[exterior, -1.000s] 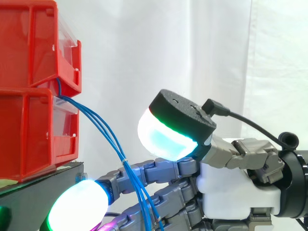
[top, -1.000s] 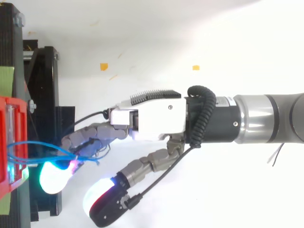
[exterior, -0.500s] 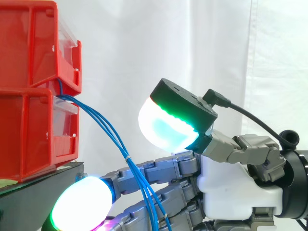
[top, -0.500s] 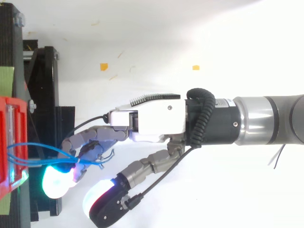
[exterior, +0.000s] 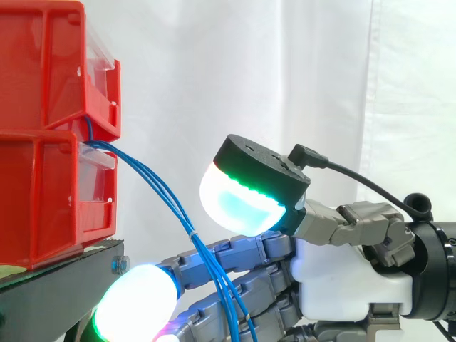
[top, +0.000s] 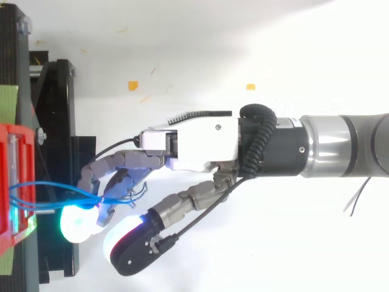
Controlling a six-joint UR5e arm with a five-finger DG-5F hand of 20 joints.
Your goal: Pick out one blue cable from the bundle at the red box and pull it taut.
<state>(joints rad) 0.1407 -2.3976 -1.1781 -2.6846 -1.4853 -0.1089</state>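
Note:
Two red bins (exterior: 43, 192) stand stacked at the left on a black stand (exterior: 57, 285). A bundle of thin blue cables (exterior: 153, 189) leaves the gap between the bins and slopes down right, tied by a small white band (exterior: 192, 230). My hand (exterior: 349, 278) comes in from the right, and the cables run across and between its partly curled fingers (exterior: 228, 253). The thumb's big glowing pad (exterior: 239, 203) stands above, apart from the cables. From above, the cables (top: 48, 185) end among the fingers of the hand (top: 194, 143), beside the red bin (top: 12, 182).
The black stand (top: 58, 121) runs along the left edge, with green tape (top: 9, 100) on it. Two small orange marks (top: 132, 85) lie on the white floor. A white curtain (exterior: 249, 71) hangs behind.
The fingers have curled further round the cables and drawn a little to the right. The thumb has swung in closer to the fingers, and the cable tie has shifted right and up.

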